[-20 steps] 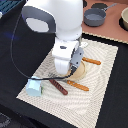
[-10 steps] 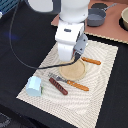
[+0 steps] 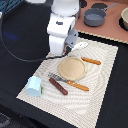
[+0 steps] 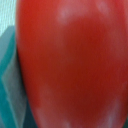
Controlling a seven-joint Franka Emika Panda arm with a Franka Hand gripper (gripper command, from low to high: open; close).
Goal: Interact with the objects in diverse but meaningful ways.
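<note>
Black worktop (image 3: 20,35) carries a pale mat (image 3: 102,75), and my arm (image 3: 62,27) stands over the mat's far left part in the exterior view. From that view I cannot make out the claw itself; it is hidden under the wrist housing. The wrist view is almost filled by the red tomato (image 4: 75,65), pressed right up to the lens, so I judge the claw is clenched on it and holding it off the mat, though only one finger shows, at the left edge.

Near the mat's middle lies a tan plate (image 3: 72,67), bare on top. Just near of it sits a fork (image 3: 67,81), then the sausage (image 3: 58,86), and at the near left corner the blue cup (image 3: 35,86).

My step, as I read it, is setting the tomato down. I'd move right over the plate, lower slowly, and release only once it is resting, since a round thing will roll off.
</note>
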